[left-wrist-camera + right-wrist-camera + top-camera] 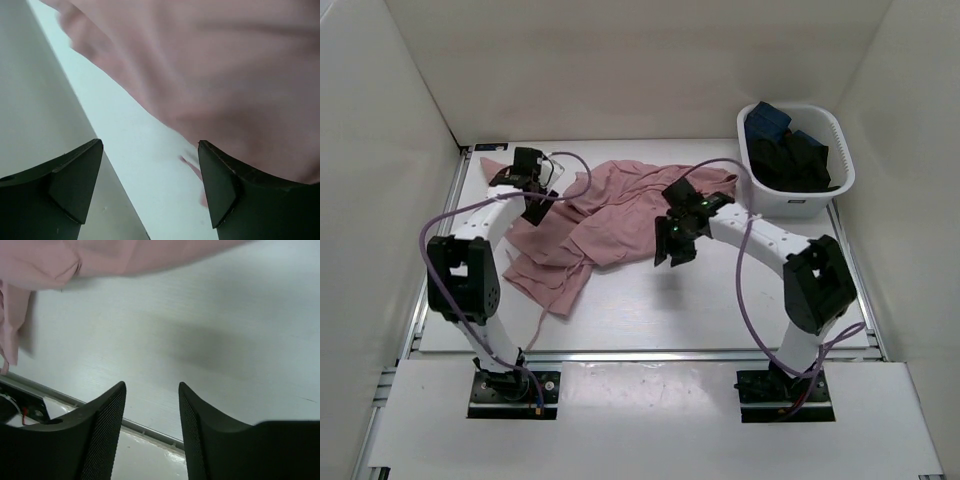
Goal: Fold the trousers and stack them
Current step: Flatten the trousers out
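A white basket (798, 205) at two o'clock is filled with dark blue and black garments (790, 150). The pink trousers (610, 220) are seen crumpled at centre (unfolded). The left gripper (150, 145) is spread wide, the right gripper (151, 386) narrower, both empty.

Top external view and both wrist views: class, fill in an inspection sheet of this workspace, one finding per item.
Surface: white table, bare on the near right.
Job's things: pink trousers lie crumpled and unfolded, left of centre.
Clutter: white basket at the far right corner, with dark garments inside.
Grippers: left gripper is open at the trousers' edge, nothing between its jaws. Right gripper is open over bare table and empty.
Cables: purple cables loop along both arms.
Surroundings: white walls on three sides.
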Controlling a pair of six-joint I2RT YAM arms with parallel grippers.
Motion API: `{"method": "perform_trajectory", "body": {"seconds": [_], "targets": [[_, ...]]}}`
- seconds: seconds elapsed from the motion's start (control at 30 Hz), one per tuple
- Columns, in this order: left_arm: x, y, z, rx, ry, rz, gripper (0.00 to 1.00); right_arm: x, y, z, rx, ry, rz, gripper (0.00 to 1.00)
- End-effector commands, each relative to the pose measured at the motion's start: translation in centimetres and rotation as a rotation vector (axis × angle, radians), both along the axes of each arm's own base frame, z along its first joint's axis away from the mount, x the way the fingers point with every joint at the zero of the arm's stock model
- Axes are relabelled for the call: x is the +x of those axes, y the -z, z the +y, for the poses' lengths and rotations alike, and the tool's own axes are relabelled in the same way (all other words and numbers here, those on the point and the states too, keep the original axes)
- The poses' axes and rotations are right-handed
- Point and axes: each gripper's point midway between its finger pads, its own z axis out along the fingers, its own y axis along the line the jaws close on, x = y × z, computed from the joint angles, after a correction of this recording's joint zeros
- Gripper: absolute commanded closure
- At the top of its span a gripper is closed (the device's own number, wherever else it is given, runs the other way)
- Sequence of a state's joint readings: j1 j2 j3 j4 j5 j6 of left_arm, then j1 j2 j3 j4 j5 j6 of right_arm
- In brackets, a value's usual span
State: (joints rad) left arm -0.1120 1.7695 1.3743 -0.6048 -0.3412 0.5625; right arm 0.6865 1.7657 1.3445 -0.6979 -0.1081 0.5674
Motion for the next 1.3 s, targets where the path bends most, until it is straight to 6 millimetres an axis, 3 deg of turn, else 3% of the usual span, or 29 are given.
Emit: {"method": "perform_trajectory", "body": {"seconds": [0.0,0.1,0.13,0.17,0.27,0.3,0.33,0.37,0.43,0.53,0.57,0.6,0.7,0.73,0.87,0.9,0.97,1.0,1.07,1.13,1.23,1.27], "targets": [[-4.1,-1.5,-2.2,-0.074,0.123,0.056,0.12,2.6,-3.0,-5.7,-0.04,0.139,-0.052,0.48],[-7.5,0.5,-3.1,-0.097,0.175,0.132,0.12,4.8,-3.5,-9.4,-0.048,0.247,-0.066,0.33],[-9.1,2.1,-3.8,-0.103,0.208,0.183,0.1,6.0,-3.7,-10.2,-0.029,0.264,-0.072,0.28],[-9.7,2.8,-3.9,-0.111,0.212,0.204,0.1,7.3,-4.8,-10.1,-0.006,0.267,-0.106,0.18],[-10.2,4.3,-5.7,-0.144,0.248,0.249,0.1,10.4,-4.8,-10.6,-0.02,0.276,-0.11,0.12],[-9.6,4.6,-6.1,-0.165,0.241,0.248,0.1,11.1,-3.7,-10.4,-0.042,0.267,-0.075,0.11],[-9.3,4.9,-6.6,-0.192,0.235,0.253,0.1,13.5,-5.6,-10.0,-0.011,0.278,-0.136,0.09],[-9.0,4.9,-6.7,-0.192,0.234,0.255,0.1,14.4,-4.9,-9.6,-0.015,0.29,-0.115,0.09],[-9.2,6.3,-6.9,-0.2,0.236,0.296,0.1,16.5,-5.9,-9.0,0.005,0.318,-0.15,0.08],[-9.6,7.5,-8.0,-0.264,0.24,0.333,0.13,21.4,-7.4,-7.3,0.065,0.402,-0.216,0.08],[-9.9,7.8,-9.0,-0.302,0.248,0.347,0.19,22.1,-7.2,-7.0,0.074,0.42,-0.211,0.08],[-10.1,8.6,-9.2,-0.317,0.239,0.371,0.38,22.9,-7.1,-6.1,0.095,0.424,-0.227,0.08],[-10.5,9.8,-10.3,-0.344,0.207,0.419,0.85,25.2,-5.0,-4.9,0.127,0.475,-0.203,0.08],[-10.5,9.5,-10.3,-0.343,0.206,0.424,0.85,25.9,-3.3,-4.6,0.126,0.492,-0.183,0.08],[-13.7,9.1,-11.9,-0.329,0.292,0.48,0.86,28.2,-1.5,-2.5,0.175,0.548,-0.2,0.07],[-15.7,9.5,-12.5,-0.309,0.336,0.521,0.86,28.4,-1.3,-1.9,0.179,0.549,-0.209,0.07],[-17.8,8.7,-13.0,-0.28,0.397,0.531,0.86,29.7,0.0,-1.7,0.18,0.581,-0.218,0.07],[-19.7,8.6,-13.5,-0.264,0.438,0.559,0.86,29.7,1.5,-0.9,0.186,0.6,-0.195,0.07],[-21.5,8.5,-13.8,-0.259,0.482,0.596,0.86,29.8,2.9,-0.7,0.191,0.637,-0.164,0.07],[-22.9,8.1,-14.4,-0.267,0.52,0.61,0.84,30.1,4.4,-0.5,0.197,0.673,-0.138,0.14],[-23.8,7.6,-13.5,-0.247,0.497,0.614,0.68,29.5,5.7,-1.4,0.136,0.695,-0.12,0.6],[-23.7,7.3,-13.1,-0.23,0.491,0.604,0.64,29.3,5.1,-1.8,0.12,0.694,-0.128,0.83]]}}
